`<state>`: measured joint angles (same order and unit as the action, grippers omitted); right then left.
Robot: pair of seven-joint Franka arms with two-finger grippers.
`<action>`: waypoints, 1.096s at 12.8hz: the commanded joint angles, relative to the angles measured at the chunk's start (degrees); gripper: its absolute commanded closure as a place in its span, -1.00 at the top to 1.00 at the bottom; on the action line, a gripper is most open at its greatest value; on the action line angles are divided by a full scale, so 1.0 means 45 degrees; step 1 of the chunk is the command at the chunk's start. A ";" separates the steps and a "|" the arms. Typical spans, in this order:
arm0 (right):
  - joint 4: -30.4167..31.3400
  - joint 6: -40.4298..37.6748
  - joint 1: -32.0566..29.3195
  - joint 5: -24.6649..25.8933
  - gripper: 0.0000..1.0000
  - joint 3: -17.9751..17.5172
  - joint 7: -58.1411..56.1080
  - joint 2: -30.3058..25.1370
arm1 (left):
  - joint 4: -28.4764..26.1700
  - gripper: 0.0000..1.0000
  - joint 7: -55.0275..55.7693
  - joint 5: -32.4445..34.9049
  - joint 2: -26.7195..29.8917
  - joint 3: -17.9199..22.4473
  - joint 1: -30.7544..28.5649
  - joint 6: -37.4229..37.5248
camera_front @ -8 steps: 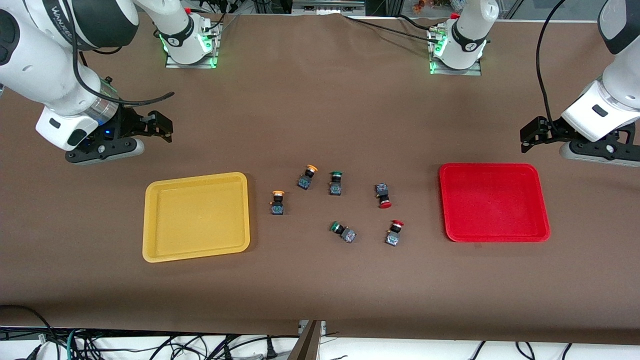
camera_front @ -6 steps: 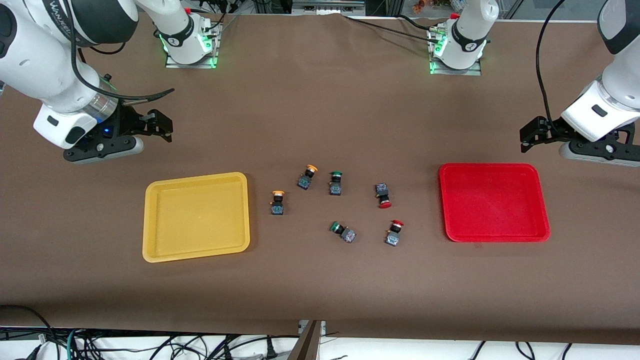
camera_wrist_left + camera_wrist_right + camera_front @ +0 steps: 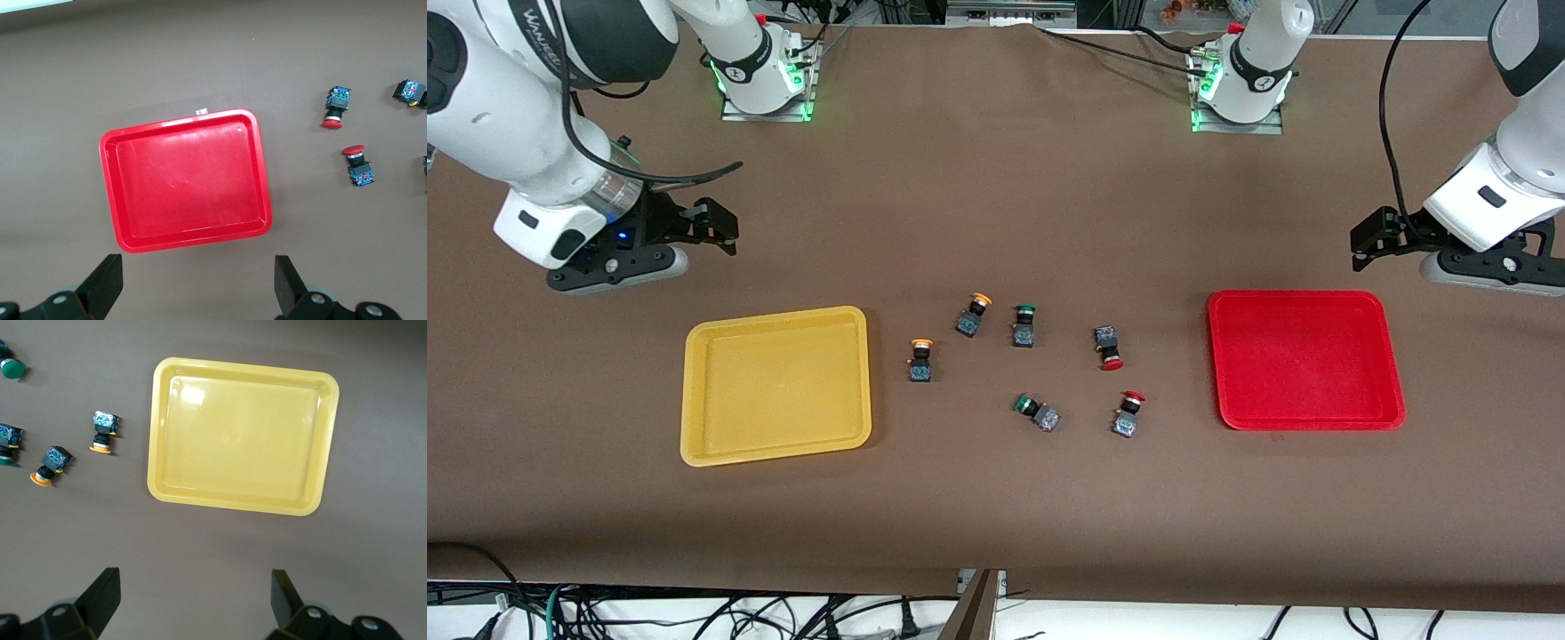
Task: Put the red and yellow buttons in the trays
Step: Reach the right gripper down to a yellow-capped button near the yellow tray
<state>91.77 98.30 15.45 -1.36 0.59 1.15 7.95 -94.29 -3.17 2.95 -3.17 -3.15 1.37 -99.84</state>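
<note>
Nearest the front camera on the brown surface (image 3: 996,498) lie a red-capped button (image 3: 1128,414) and a green-capped button (image 3: 1037,412), side by side. The yellow tray (image 3: 775,385) sits toward the right arm's end of the surface and the red tray (image 3: 1304,359) toward the left arm's end, both empty. Slightly farther from the camera is a yellow-capped button (image 3: 920,359) just beside the yellow tray, then the second red-capped button (image 3: 1109,347). Farther still sit the other green-capped button (image 3: 1024,324) and the second yellow-capped button (image 3: 973,314), close together.

The right end effector (image 3: 190,597) hovers over bare surface just past the yellow tray's edge that lies farthest from the camera; its fingers are spread wide and hold nothing. The yellow-capped buttons lie well apart from it, toward the middle of the surface.

The left end effector (image 3: 197,283) hovers likewise over bare surface by the red tray's edge farthest from the camera, fingers wide apart and empty. Both red-capped buttons lie well apart from it, toward the middle.
</note>
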 commanded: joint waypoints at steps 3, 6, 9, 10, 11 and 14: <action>-0.0178 0.0984 0.1152 -0.0011 1.00 -0.0074 0.1726 0.1781 | 0.0094 1.00 0.0079 -0.0149 0.0080 -0.0022 0.0027 0.0174; -0.0314 0.3461 0.1624 -0.0031 0.99 -0.0093 0.3296 0.3908 | 0.0094 1.00 0.0079 -0.0149 0.0080 -0.0022 0.0027 0.0174; -0.0431 0.5181 0.2131 -0.1118 0.99 -0.0113 0.4545 0.5396 | 0.0094 1.00 0.0060 -0.0245 0.0060 -0.0002 0.0008 0.0174; -0.0528 0.5534 0.2229 -0.1511 0.99 -0.0113 0.4664 0.5787 | 0.0094 1.00 0.0002 -0.0188 -0.0153 -0.0002 0.0066 0.0174; -0.0761 0.5924 0.2481 -0.1728 0.99 -0.0132 0.4975 0.6236 | 0.0094 1.00 -0.0037 -0.0284 -0.0522 -0.0002 0.0066 0.0290; -0.1154 0.7213 0.3243 -0.1730 0.98 -0.0152 0.6147 0.7409 | 0.0094 1.00 -0.0116 -0.0305 -0.1616 -0.0099 0.0318 0.0819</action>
<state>89.27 128.39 27.82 -8.67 -0.25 25.51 37.86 -94.83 -3.15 2.93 -6.80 -3.26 1.75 -97.23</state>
